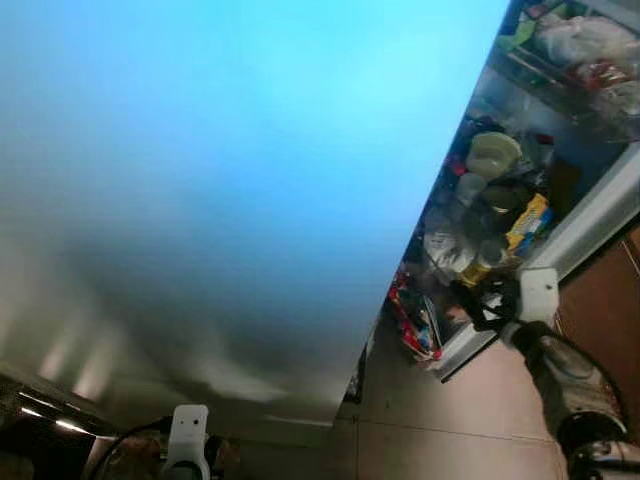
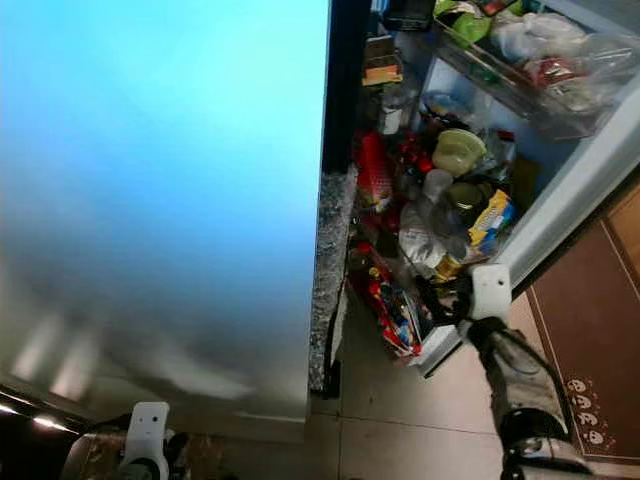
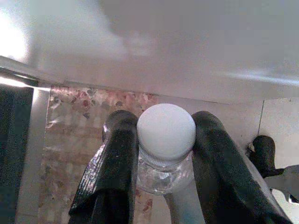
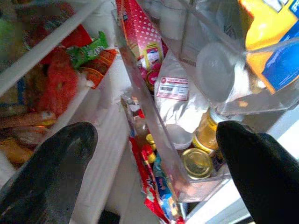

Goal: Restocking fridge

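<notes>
My left gripper (image 3: 163, 186) is closed on a clear plastic bottle (image 3: 164, 175): the two black fingers (image 3: 114, 172) press against opposite sides of its neck, just below the white screw cap (image 3: 166, 132). The bottle is held low at my left, in front of the fridge door (image 1: 230, 180), whose broad pale-blue face takes up most of the head view. A floral-patterned mat lies beyond the bottle, under the door's lower edge.

My right gripper (image 4: 154, 163) is spread wide with nothing between its fingertips (image 4: 60, 163). It is raised at the open fridge compartment (image 2: 560, 215), at the front of a clear door bin (image 4: 205, 184). That bin holds a jar with a gold lid (image 4: 196, 162), a white pouch with a red-bordered label (image 4: 175, 100) and a red polka-dot packet (image 4: 140, 42). A yellow-and-blue carton (image 4: 268, 42) stands in the clear bin just beside it. On the inner shelf (image 4: 42, 51) sit a green wrapper (image 4: 86, 50) and red bagged items (image 4: 58, 84).

Higher up in the compartment there is a pale green bowl (image 2: 460, 150), and a clear drawer (image 2: 540, 70) with bagged food. The floor (image 2: 420, 420) is light tile, with a brown mat (image 2: 590, 320) at my right.
</notes>
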Tool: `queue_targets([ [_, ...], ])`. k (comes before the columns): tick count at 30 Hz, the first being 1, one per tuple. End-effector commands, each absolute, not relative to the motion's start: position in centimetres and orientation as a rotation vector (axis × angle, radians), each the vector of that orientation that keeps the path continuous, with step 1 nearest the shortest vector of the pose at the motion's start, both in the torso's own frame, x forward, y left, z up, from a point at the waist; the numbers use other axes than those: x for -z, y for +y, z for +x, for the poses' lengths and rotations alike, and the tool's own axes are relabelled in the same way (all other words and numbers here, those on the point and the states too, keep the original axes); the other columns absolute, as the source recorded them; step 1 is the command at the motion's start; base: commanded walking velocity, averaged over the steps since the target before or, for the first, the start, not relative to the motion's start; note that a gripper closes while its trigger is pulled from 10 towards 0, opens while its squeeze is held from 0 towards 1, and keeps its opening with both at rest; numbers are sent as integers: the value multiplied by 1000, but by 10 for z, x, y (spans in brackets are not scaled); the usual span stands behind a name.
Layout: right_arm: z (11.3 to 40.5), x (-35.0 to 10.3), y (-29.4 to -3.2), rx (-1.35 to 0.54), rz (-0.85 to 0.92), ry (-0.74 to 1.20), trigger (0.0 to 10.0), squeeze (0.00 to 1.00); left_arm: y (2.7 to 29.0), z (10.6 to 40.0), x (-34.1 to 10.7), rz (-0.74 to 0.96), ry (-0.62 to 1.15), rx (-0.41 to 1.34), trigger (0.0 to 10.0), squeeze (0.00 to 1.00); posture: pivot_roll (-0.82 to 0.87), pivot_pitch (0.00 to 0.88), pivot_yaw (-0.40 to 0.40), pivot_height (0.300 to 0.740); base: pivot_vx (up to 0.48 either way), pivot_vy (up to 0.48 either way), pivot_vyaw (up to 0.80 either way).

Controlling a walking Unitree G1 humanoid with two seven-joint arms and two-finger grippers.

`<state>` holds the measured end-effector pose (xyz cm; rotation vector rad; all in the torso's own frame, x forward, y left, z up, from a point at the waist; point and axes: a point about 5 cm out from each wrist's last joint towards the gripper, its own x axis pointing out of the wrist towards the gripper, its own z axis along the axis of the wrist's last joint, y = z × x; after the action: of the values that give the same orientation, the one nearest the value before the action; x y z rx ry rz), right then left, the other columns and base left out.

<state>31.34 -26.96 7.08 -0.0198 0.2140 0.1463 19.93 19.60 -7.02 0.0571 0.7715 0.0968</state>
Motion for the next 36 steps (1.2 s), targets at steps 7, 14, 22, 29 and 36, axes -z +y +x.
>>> queue_targets([
  [7,313,-81,-298,-67,-63,248,10000,0,193,199,71,64,772,-83,10000,0,-90,131,-11,740,0,0,0],
  [14,311,-86,-313,-29,-104,266,10000,0,194,197,71,66,778,-83,10000,0,-92,133,-10,740,0,0,0],
  [22,296,-57,-311,98,-69,356,10000,0,196,194,73,67,792,-82,10000,0,-95,139,-13,740,0,0,0],
  [29,234,37,-246,133,128,653,10000,0,194,193,74,75,805,-70,10000,0,-83,148,-11,740,0,0,0],
  [36,201,65,-224,143,161,786,10000,0,197,191,75,87,815,-77,10000,0,-77,147,-18,740,0,-104,0],
])
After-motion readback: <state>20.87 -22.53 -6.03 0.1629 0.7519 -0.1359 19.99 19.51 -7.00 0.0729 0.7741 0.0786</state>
